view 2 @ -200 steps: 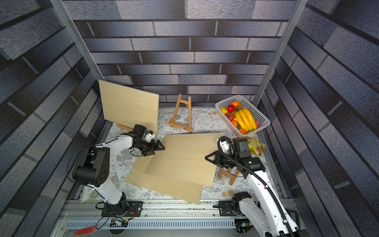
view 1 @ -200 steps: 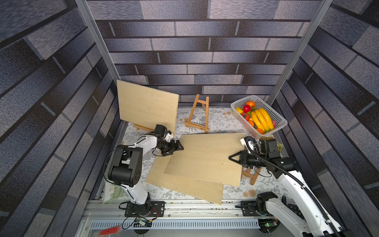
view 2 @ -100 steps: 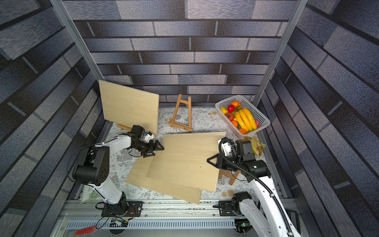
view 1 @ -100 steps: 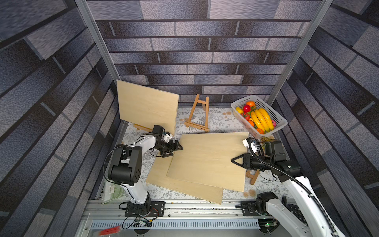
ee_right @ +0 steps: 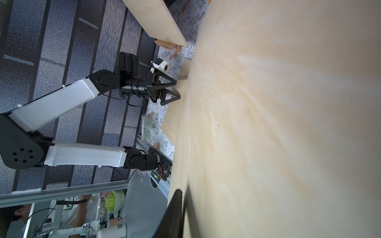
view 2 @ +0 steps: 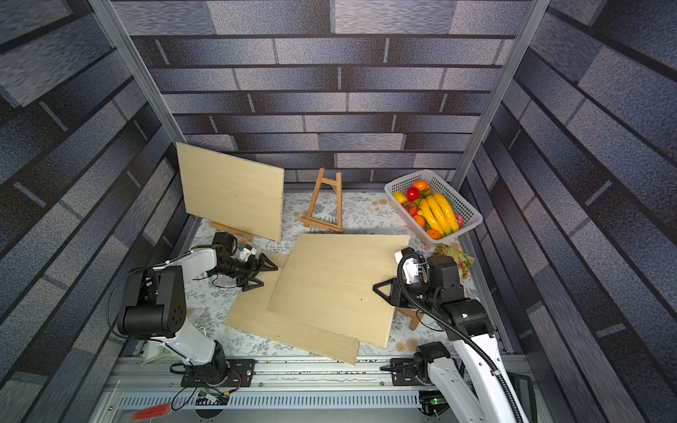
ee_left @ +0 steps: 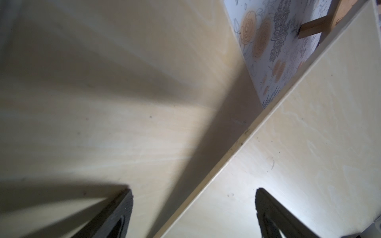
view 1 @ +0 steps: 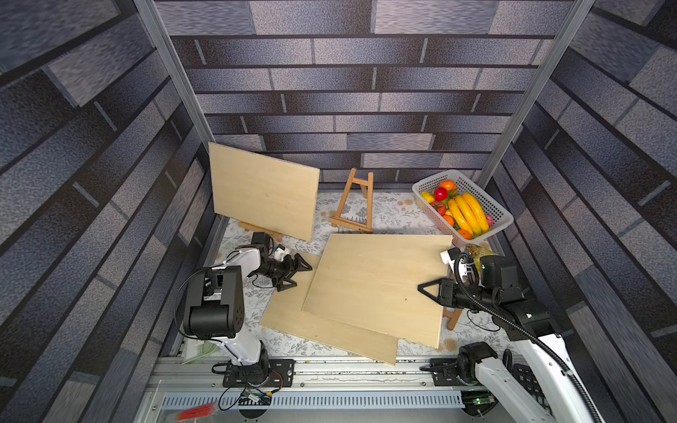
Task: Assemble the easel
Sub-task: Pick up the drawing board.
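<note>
Your empty easel (view 1: 353, 205) stands upright at the back middle of the floral tablecloth (view 1: 395, 216), with no board on it in both top views. Just in front of it is the upper board (view 1: 377, 285), a plywood sheet lying crosswise over the lower board (view 1: 329, 333), which rests flat on the cloth nearer the rail.

Your right gripper (view 1: 425, 289) is clamped on the upper board's right edge, with one finger on top of the sheet. The right wrist view is about half filled by that wood. Under the same edge another small easel (view 1: 452, 318) pokes out, with only a leg showing.

Your left gripper (view 1: 298, 278) sits at the boards' left side with its jaws wide apart, holding nothing. In the left wrist view the upper board's edge runs between the two fingers (ee_left: 117, 212), raised off the lower board and casting a shadow on it.

At the back left a third board (view 1: 262, 199) stands propped on its own easel (view 1: 256, 227). A white basket (view 1: 485, 196) of fruit sits in the back right corner, well apart from both grippers.
</note>
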Motion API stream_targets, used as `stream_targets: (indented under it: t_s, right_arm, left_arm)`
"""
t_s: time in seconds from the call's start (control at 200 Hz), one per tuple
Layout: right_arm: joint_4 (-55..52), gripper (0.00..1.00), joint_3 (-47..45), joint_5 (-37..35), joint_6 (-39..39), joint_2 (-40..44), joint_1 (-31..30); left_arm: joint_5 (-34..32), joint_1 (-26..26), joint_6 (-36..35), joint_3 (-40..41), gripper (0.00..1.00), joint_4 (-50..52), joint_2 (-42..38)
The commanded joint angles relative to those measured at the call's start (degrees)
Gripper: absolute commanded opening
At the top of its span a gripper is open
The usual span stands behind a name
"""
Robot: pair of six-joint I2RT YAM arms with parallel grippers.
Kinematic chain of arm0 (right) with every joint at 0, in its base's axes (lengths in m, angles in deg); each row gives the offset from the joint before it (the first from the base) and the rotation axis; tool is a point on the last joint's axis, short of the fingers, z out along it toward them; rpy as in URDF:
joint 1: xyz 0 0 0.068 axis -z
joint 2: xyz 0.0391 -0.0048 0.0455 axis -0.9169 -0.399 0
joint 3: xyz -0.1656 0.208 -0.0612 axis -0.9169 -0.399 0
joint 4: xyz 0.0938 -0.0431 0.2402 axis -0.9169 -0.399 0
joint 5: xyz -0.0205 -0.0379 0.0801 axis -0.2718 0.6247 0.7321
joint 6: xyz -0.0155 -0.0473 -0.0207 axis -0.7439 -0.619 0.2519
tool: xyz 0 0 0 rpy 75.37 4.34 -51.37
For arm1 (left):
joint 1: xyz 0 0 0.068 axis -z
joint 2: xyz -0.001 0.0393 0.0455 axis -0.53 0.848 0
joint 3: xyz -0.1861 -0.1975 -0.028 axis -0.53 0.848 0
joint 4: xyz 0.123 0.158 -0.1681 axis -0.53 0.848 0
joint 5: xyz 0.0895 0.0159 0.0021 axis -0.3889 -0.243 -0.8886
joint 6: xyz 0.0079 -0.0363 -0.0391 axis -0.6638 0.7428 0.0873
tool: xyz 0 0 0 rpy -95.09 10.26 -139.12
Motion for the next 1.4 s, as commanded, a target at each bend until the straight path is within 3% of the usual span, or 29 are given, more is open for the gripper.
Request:
stream_targets:
  t_s: [0.0, 0.19, 0.386, 0.787, 0.957, 1.177, 1.393]
  right_arm:
    - [9.54, 0.0, 2.3, -4.34, 0.09, 2.43, 0.13]
    - [10.94, 0.0, 3.91, -6.59, 2.36, 3.02, 0.28]
    - [7.46, 0.0, 10.77, -10.37, -1.83, 0.87, 0.3]
    - [8.99, 0.0, 18.54, -10.01, -5.8, -3.67, 0.29]
    - [10.24, 0.0, 18.7, -9.12, -4.94, -5.9, 0.38]
    - [12.99, 0.0, 17.3, -6.44, -1.67, -6.96, 1.1]
    - [9.84, 0.0, 18.41, -3.0, -1.77, -7.5, 1.43]
  left_arm:
    - [0.09, -0.49, -0.74, 0.56, 0.95, 3.44, -1.23]
    - [-0.1, -0.71, -0.5, 0.73, 0.95, 3.32, -2.01]
    - [-0.07, -0.98, -0.41, 1.26, 0.95, 3.24, -2.81]
    - [1.18, -1.33, 0.87, 2.61, 0.95, 2.55, -4.47]
    - [4.54, 0.42, 4.69, 4.59, 0.94, -2.33, -7.0]
    - [10.81, 1.59, 14.64, 8.28, 0.95, -15.6, -10.89]
    - [14.01, 3.1, 20.1, 8.6, 0.95, -24.87, -10.18]
